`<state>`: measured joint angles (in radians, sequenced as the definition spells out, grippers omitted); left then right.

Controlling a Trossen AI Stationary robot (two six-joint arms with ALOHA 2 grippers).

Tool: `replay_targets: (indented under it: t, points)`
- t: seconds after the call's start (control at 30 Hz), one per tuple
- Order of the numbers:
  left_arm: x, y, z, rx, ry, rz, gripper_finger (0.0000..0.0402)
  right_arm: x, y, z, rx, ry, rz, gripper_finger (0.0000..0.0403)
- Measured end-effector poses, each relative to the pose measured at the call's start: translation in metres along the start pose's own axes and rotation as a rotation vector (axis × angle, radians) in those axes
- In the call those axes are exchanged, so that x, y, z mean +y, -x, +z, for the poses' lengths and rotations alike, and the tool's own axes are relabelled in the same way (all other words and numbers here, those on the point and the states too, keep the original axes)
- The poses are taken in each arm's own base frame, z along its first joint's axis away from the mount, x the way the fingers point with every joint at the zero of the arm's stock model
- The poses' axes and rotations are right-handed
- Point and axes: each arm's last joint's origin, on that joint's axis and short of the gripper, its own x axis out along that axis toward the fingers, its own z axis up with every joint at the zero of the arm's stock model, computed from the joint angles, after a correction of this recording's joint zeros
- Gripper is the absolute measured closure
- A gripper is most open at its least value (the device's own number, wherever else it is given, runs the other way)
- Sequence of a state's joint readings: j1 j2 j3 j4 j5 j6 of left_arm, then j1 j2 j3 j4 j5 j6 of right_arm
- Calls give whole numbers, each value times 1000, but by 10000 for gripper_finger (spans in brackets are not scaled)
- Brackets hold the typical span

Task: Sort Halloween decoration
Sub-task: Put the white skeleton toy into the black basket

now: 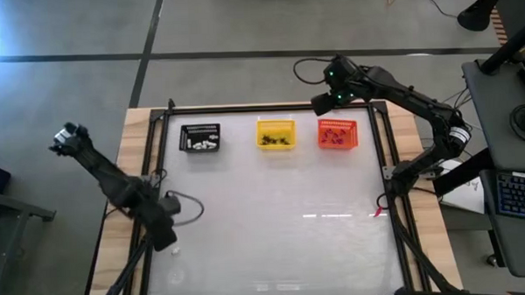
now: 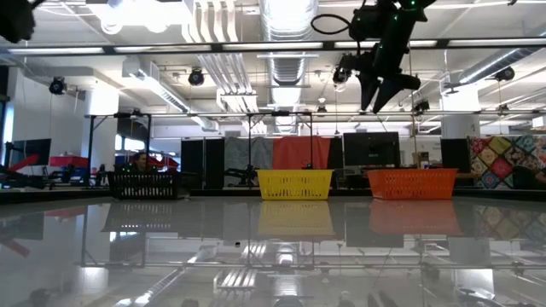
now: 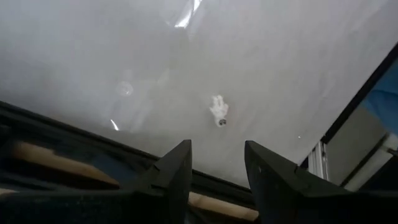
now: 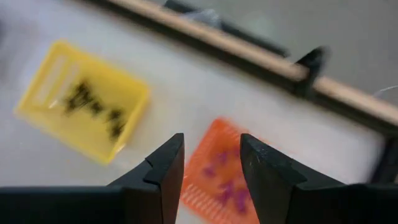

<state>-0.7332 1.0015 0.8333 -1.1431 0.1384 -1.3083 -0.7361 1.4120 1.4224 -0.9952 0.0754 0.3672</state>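
Just ahead of your left gripper (image 3: 216, 180), open and empty, one white trinket (image 3: 218, 110) lies loose on the table (image 3: 280, 56). Centre the fingers over it first. Right gripper (image 4: 211, 165) hangs open, empty, above the orange basket (image 4: 205, 186) of purple bits (image 4: 227, 190).

1. Left arm folded back over the left edge of the worktop, elbow out beyond it toward the back-left, forearm running back in past the left rail.
2. Left hand (image 1: 65, 137) sits just inside the worktop's left edge, raised; in its wrist view (image 3: 216, 174) the two dark fingers stand apart with nothing between them.
3. Right arm rises from the right side, bends at the elbow and reaches in toward the far right of the worktop.
4. Right hand (image 1: 324, 101) hangs high, pointing down; fingers (image 4: 163, 177) spread, gripping nothing. Low view shows it (image 2: 382, 95) well above the surface.
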Motion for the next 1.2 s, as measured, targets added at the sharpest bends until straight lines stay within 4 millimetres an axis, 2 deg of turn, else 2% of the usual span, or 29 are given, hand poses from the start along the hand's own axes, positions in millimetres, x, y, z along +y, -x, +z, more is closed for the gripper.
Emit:
replay_targets:
  t: [0.17, 0.4, 0.6, 0.87, 1.03, 1.2]
  points:
    - [-20, -23, -12, -13, -32, 19, 271, 12, 4, -4, 31, -3, 97, 256]
    - [-28, -54, -21, 25, -20, 136, 271, 36, 17, -9, 24, 14, 147, 250]
    - [-45, -74, -23, 28, -47, 83, 271, 58, 32, -14, 6, 65, 204, 250]
    - [-45, -104, -21, 35, -36, 226, 271, 74, 41, -20, -2, 75, 237, 250]
    - [-43, -114, -21, 58, -29, 271, 271, 81, 45, -23, -5, 86, 257, 248]
    - [-48, -119, -20, 63, -46, 229, 271, 86, 49, -26, -7, 104, 272, 247]
